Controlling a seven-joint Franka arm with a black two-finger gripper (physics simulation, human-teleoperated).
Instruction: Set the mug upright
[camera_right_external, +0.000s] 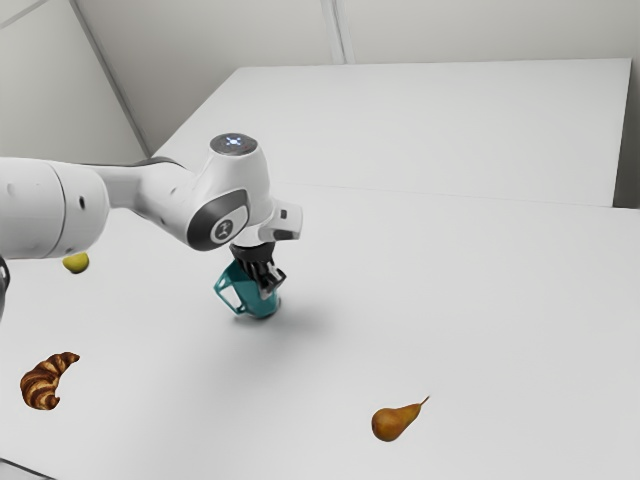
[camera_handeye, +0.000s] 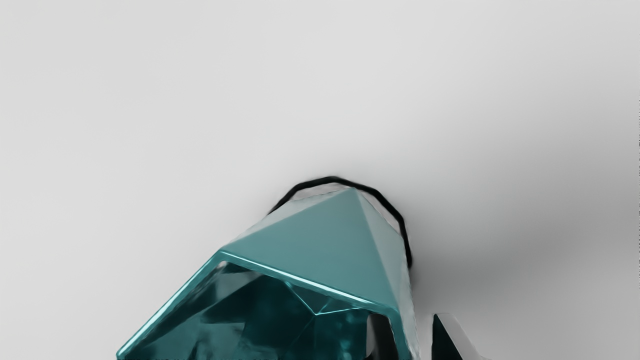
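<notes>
You can see the blue-green mug (camera_right_external: 262, 305) right under the black gripper (camera_right_external: 270, 281), a bit to the exterior view's left of the middle. The mug stands straight up, not tipped. Its open top faces up to the gripper, and its handle (camera_right_external: 228, 298) sticks out to the exterior view's left.

Your gripper is spread a little, with the side of the mug in the gap. One finger (camera_handeye: 382, 337) is inside the mug, and the other finger (camera_handeye: 452, 337) is outside. You can see a thin gap between the outside finger and the mug, so the mug is not pinched.

The white arm (camera_right_external: 160, 195) comes in from the exterior view's left. On the white table (camera_right_external: 520, 300), a brown pear (camera_right_external: 396, 422) lies near, to the right of the mug. A croissant (camera_right_external: 44, 384) lies near, on the left. A yellow fruit (camera_right_external: 76, 263) is farther back on the left, just under the arm in that view.
</notes>
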